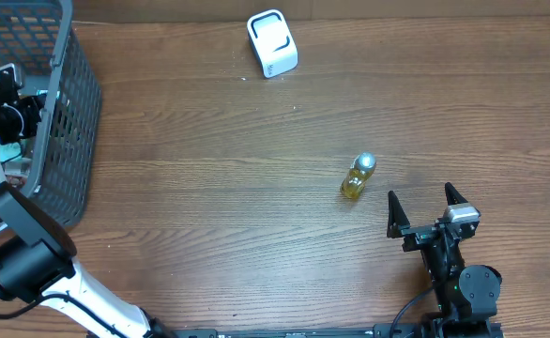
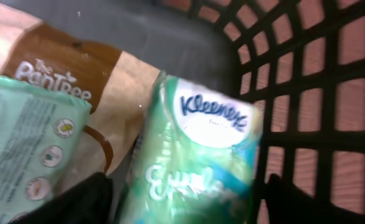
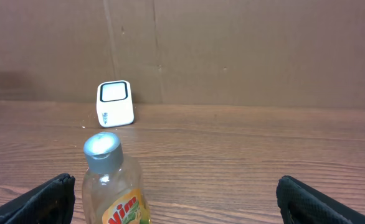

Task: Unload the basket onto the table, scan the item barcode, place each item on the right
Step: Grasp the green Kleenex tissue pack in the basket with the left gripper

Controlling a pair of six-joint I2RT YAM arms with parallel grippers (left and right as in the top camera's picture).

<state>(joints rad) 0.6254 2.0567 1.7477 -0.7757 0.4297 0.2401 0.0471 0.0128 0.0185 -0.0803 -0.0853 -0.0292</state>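
Left gripper (image 2: pixel 185 205): down inside the grey mesh basket (image 1: pixel 68 122), fingers (image 2: pixel 76 202) set wide apart, one at each side of a green Kleenex pack (image 2: pixel 201 137). Not possible to tell whether pressing on the pack or only standing beside it, the view being blurred. Also inside the basket: a brown paper bag (image 2: pixel 64 68) printed "The PanTree", and a pale green packet (image 2: pixel 20 143) lying partly over it.

Right gripper (image 1: pixel 420 193): spread wide and holding nothing, well above the wooden table (image 1: pixel 209 169), very far to the right of the basket.

Yellow Vim bottle (image 1: pixel 358 176) with grey cap: standing upright on the table, well to the right of the basket, not so far from it as the right gripper, touched by no finger.

White scanner (image 1: pixel 272 43): on the table to the right of the basket, well apart from it, near the far edge.
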